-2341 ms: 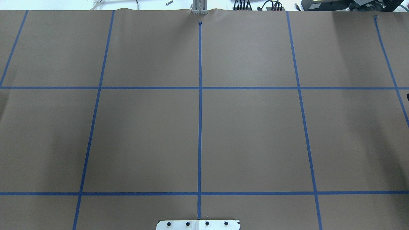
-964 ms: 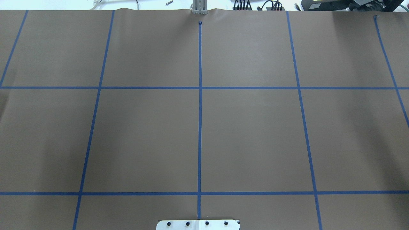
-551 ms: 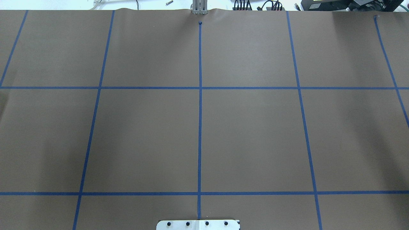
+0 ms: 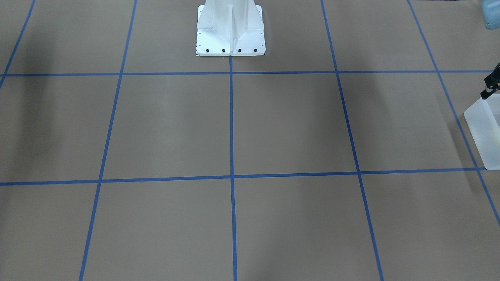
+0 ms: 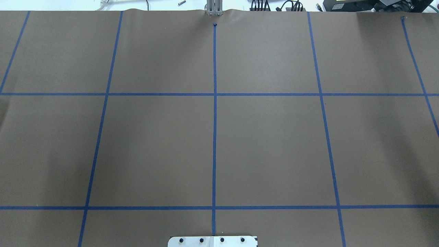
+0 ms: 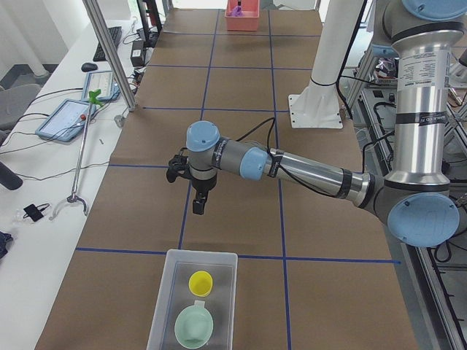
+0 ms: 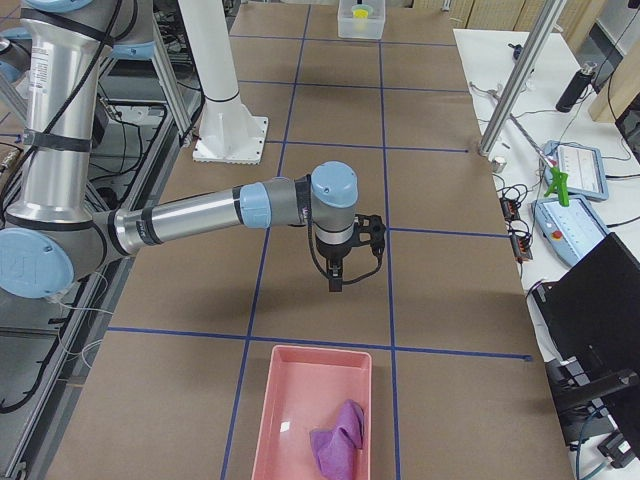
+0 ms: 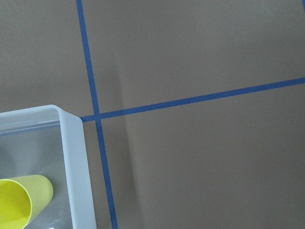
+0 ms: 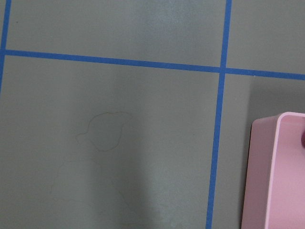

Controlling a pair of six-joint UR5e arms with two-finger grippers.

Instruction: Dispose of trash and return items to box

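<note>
Just past the left gripper (image 6: 198, 209), the box (image 6: 201, 253) holds the yellow cup (image 6: 201, 283) and the green bowl (image 6: 193, 328). Jaw state of the left gripper and right gripper (image 7: 335, 284) cannot be determined.

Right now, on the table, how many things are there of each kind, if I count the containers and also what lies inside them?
Containers: 2, the frosted bin and the pink tray
Cups: 1, the yellow cup, in the frosted bin
Bowls: 1, the green bowl, in the frosted bin
Trash: 1, the crumpled purple piece, in the pink tray
Total: 5
</note>
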